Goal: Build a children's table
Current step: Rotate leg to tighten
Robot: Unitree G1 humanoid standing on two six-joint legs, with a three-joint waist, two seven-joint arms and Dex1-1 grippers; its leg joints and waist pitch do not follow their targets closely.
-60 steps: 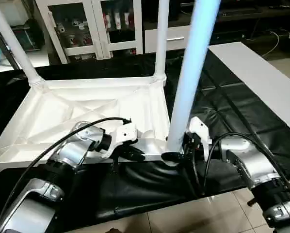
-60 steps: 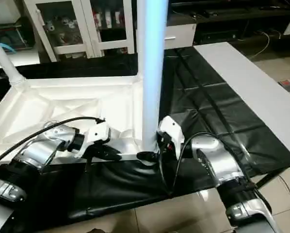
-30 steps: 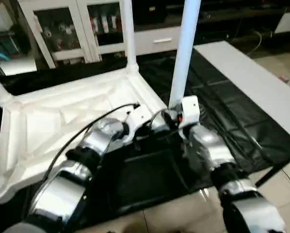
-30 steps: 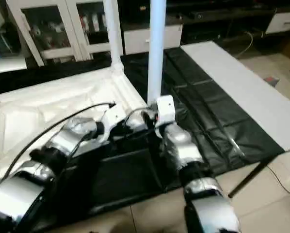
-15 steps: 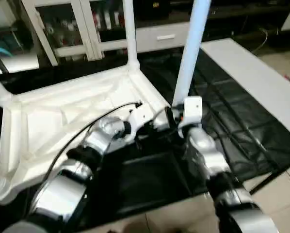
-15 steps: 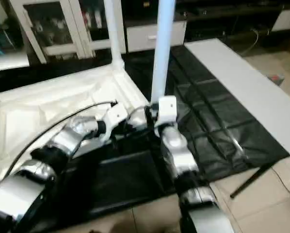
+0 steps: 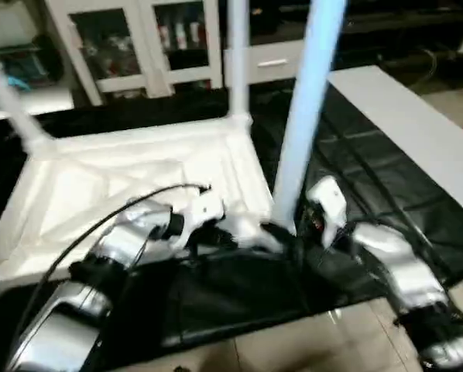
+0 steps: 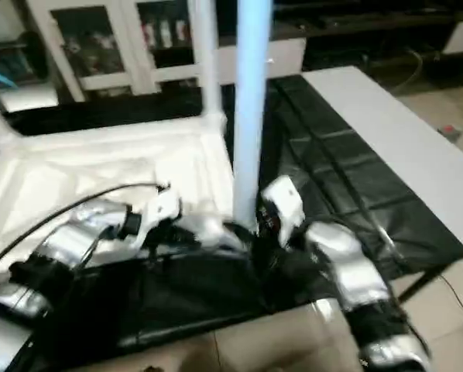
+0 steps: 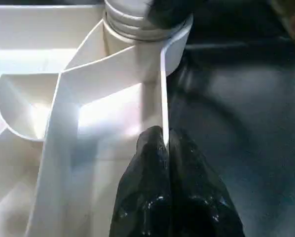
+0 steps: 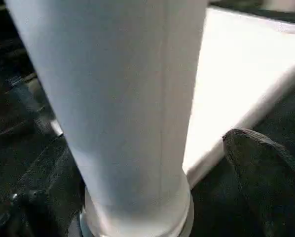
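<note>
Table point(image 7: 371, 155): draped in a black, creased cover, which is seen to hang over the near edge above a tiled floor point(image 7: 293, 349). A bare pale grey strip point(image 8: 417, 147) of the surface is left uncovered along the robot's right side.

Directly carried on the cover: the children's table top point(image 7: 100, 178), white plastic, laid ribbed underside up, occupying the left and middle of the table. White legs point(image 7: 303, 116) are seen standing upright in its corner sockets. The black cover to the right of the top is otherwise unoccupied.
</note>
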